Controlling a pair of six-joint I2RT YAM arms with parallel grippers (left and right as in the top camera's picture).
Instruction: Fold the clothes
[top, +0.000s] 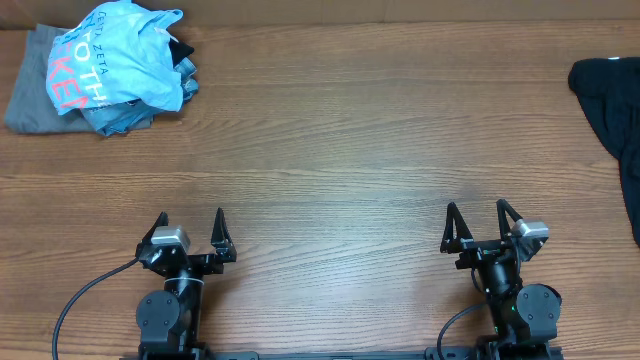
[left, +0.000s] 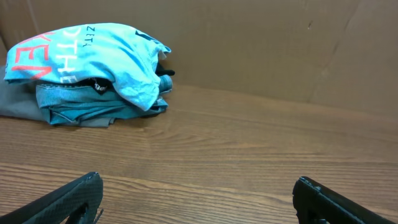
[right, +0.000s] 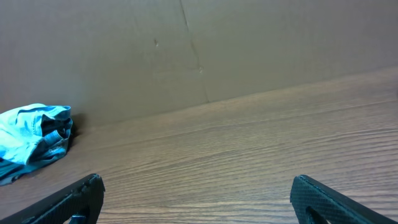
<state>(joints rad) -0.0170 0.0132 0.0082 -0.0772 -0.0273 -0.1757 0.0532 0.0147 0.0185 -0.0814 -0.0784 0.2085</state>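
The black T-shirt (top: 612, 120) lies at the far right edge of the table in the overhead view, partly cut off by the frame; no neck tag shows. It is out of both wrist views. My left gripper (top: 190, 220) is open and empty near the table's front left; its fingertips frame bare wood in the left wrist view (left: 196, 186). My right gripper (top: 476, 215) is open and empty near the front right, well short of the shirt; the right wrist view (right: 196, 186) shows only wood between its fingers.
A pile of clothes sits at the back left: a light blue shirt with pink lettering (top: 115, 60) on a grey garment (top: 25, 95). It also shows in the left wrist view (left: 87, 59) and right wrist view (right: 34, 140). A brown wall (right: 199, 50) stands behind the table.
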